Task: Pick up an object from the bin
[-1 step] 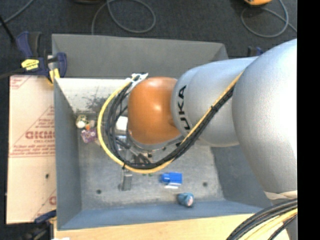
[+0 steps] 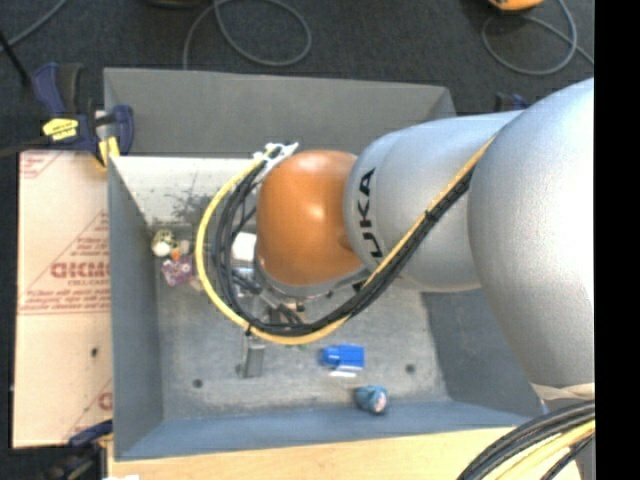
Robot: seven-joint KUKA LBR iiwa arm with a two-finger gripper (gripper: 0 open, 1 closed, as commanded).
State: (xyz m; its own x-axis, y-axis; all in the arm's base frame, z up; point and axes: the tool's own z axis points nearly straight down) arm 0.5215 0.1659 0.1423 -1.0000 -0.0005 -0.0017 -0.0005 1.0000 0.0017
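My gripper (image 2: 250,360) reaches down to the bin floor left of the middle, mostly hidden under the orange cover and the cables. A small blue rectangular block (image 2: 342,358) with a white edge lies on the floor just right of the gripper, apart from it. A small round blue-grey thing (image 2: 370,399) rests near the front wall, further right. At the left wall sits a little cluster of a pale round piece and a purple piece (image 2: 172,256).
The big silver arm covers the bin's right half and back right corner. Yellow and black cables loop around the orange cover above the bin's middle. Bare floor shows along the front left.
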